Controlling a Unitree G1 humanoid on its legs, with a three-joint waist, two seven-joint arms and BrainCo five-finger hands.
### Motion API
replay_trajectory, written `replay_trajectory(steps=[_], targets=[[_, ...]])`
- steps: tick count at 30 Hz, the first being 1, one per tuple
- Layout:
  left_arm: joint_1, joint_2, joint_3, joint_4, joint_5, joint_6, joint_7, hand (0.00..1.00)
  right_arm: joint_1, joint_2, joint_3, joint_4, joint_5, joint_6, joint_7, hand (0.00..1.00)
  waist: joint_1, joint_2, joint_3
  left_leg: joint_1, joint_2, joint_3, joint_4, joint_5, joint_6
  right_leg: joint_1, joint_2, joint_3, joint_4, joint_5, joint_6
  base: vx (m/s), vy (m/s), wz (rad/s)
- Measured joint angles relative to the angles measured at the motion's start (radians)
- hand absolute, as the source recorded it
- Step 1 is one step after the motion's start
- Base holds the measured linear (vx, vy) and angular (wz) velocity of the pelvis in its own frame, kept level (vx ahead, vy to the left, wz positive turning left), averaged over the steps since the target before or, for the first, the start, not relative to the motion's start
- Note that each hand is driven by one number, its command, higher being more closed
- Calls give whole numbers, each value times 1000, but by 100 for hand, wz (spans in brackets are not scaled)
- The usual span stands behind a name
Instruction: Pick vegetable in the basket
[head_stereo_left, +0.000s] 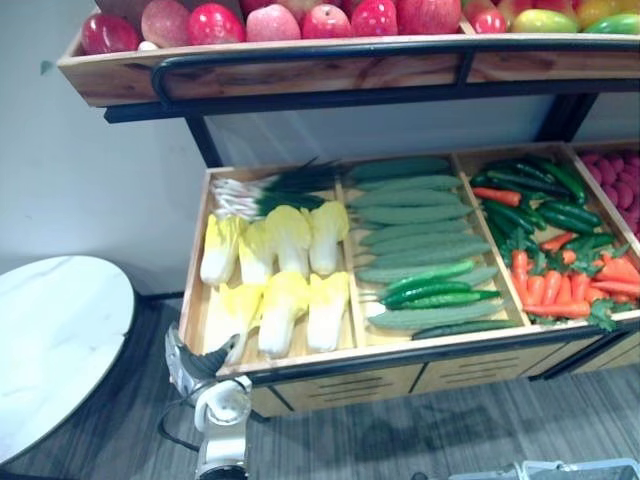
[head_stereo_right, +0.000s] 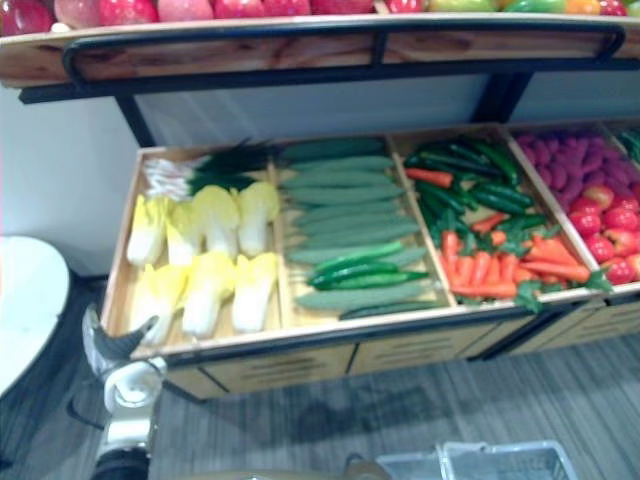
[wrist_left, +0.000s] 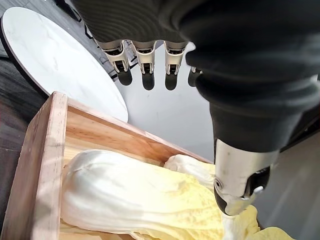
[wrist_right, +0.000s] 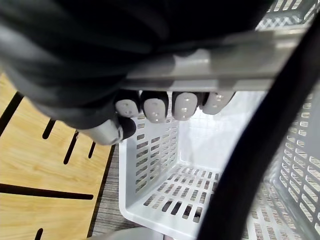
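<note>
Vegetables are kept in the compartments of a wooden display crate (head_stereo_left: 197, 262), none of them held by either hand. The left hand (wrist_left: 144, 54) is seen at the crate's front left corner, above the compartment of pale yellow cabbages (head_stereo_left: 288, 240). Its fingers are held straight and apart from the thumb (wrist_left: 240, 186), and nothing is gripped. The thumb's tip is seen just over a cabbage leaf, though whether they touch cannot be told. The right hand (wrist_right: 156, 108) is closed round the grey handle (wrist_right: 210, 73) of a pale slotted plastic basket (wrist_right: 165, 201), which hangs below it over the floor in front of the crate. Spring onions (head_stereo_left: 262, 190) are laid at the back of the cabbage compartment. The next compartment is stacked with cucumbers (head_stereo_left: 415, 215). In the one beyond it, green peppers (head_stereo_left: 545, 195) are piled at the back and carrots (head_stereo_left: 560, 290) at the front. Reddish-purple produce (head_stereo_right: 572, 160) is held in the compartment after that. Red apples (head_stereo_left: 330, 20) are lined along the shelf above, and a round white table (head_stereo_left: 50, 340) stands to the crate's left.
</note>
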Motion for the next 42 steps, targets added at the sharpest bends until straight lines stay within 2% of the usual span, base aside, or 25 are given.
replay_trajectory(steps=[10, 16, 27, 42], targets=[[-97, 46, 46, 87, -9, 33, 10, 0, -43, -3, 3, -8, 0, -1, -2, 100, 2, -6, 34, -33, -2, 20, 0, 0, 0, -55, 2, 24, 17, 0, 0, 41, -2, -7], [-156, 78, 56, 106, -18, 34, 12, 0, -69, -12, 10, -8, -1, -2, -7, 100, 1, -6, 54, -52, -3, 29, 0, 1, -1, -89, 4, 36, 30, 0, 0, 27, -4, -6], [-201, 97, 58, 169, -17, 36, 13, 0, -100, -20, 19, -21, 0, -3, -18, 100, 1, -15, 87, -95, -7, 35, 0, 8, -2, -154, 2, 48, 59, 0, 0, 2, -5, -2], [-282, 116, 76, 283, -15, 67, 10, 0, -148, -31, 30, -29, 1, -8, -23, 100, 1, -30, 134, -134, -7, 82, 0, 9, -3, -233, 13, 95, 82, 4, -5, 34, -8, -10]])
